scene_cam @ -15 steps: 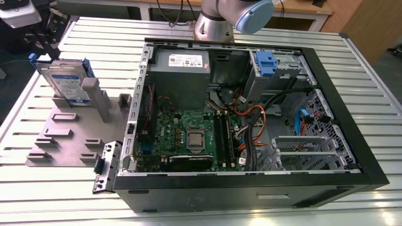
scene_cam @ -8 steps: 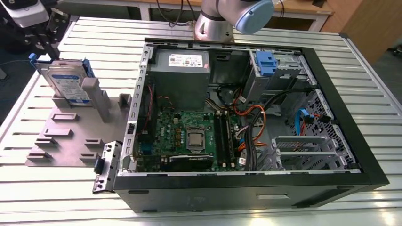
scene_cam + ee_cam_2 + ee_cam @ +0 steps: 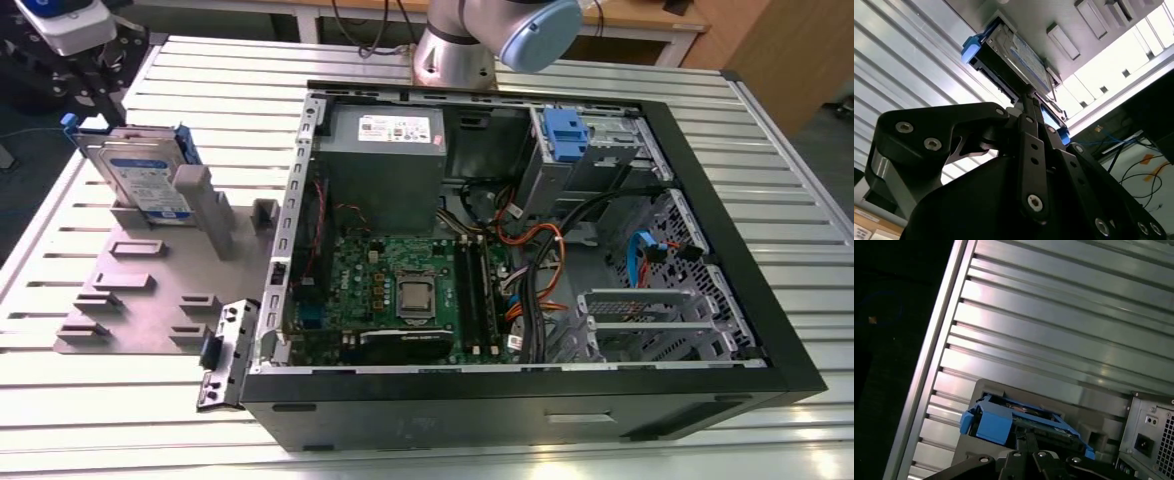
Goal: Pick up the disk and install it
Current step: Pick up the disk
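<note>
Big slatted aluminium desk [image 3: 761, 120], with an open PC tower case [image 3: 534, 395] lying on its side across the middle and right of the exterior view. Left of it there's a grey fixture plate [image 3: 147, 290]. The disk [image 3: 144, 175] stands on edge in that plate's holder at the upper left, in its blue carrier. The claw [image 3: 1026, 97] is right at the disk's edge in the second wrist view. It's fully shut, but honestly can't tell whether it's got hold.

In the upper left of the exterior view the gripper [image 3: 96, 80] is cut off by the frame edge, the arm [image 3: 483, 40] by the top edge, and in the second wrist view the gripper's body hides part of the disk [image 3: 1014, 52].
</note>
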Tool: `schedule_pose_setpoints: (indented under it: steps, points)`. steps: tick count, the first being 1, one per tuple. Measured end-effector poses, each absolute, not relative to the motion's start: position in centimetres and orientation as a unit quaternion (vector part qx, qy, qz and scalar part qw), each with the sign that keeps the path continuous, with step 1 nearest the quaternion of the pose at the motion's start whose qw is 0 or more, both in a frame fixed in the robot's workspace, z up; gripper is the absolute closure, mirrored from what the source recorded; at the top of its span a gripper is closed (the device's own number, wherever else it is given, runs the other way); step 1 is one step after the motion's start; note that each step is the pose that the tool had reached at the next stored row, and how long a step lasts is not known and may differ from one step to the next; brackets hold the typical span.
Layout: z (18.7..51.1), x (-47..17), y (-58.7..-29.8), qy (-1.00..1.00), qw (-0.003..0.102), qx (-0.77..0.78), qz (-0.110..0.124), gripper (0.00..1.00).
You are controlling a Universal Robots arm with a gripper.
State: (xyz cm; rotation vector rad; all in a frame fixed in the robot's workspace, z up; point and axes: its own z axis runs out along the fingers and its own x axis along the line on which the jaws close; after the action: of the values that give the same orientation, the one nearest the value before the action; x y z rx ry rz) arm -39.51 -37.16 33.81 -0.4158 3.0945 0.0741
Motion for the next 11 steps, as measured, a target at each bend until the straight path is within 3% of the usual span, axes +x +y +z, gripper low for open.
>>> schedule_pose_setpoints:
  steps: [11]
  points:
    - [33.94,-39.50,-37.16,0.989,0.009,-0.145,0.024,0.89]
